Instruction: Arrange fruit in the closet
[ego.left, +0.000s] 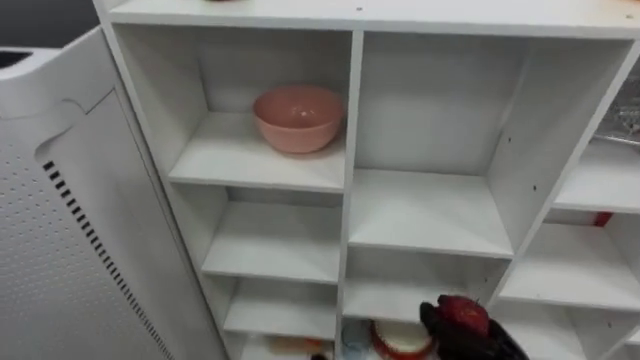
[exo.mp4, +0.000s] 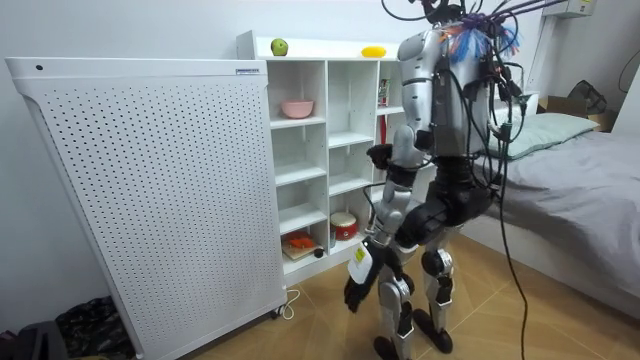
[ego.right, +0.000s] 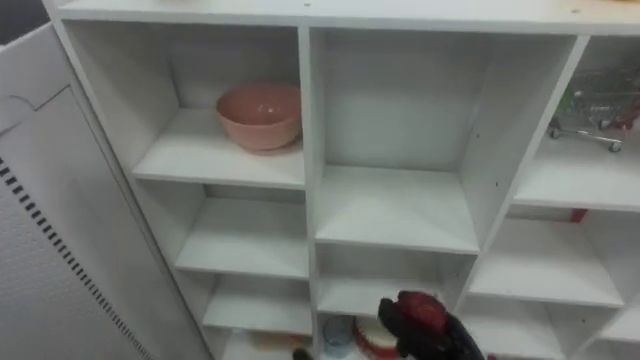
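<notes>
I stand facing a white closet of open shelves (ego.left: 350, 190). My right hand (ego.left: 482, 343) sits low in the eye views, in front of the lower middle compartments, shut on a red fruit (ego.left: 462, 312). A pink bowl (ego.left: 298, 116) rests on the upper left shelf. The middle shelf (ego.left: 425, 215) beside it is bare. In the room view a green apple (exo.mp4: 279, 47) and a yellow fruit (exo.mp4: 373, 51) lie on the closet's top. There my left hand (exo.mp4: 354, 292) hangs down beside my leg.
A tall white perforated panel (ego.left: 60, 230) stands against the closet's left side. A round red-and-white container (ego.left: 403, 340) sits on a low shelf. A small wire cart (ego.right: 590, 110) is in the right compartment. A bed (exo.mp4: 580, 180) lies behind me.
</notes>
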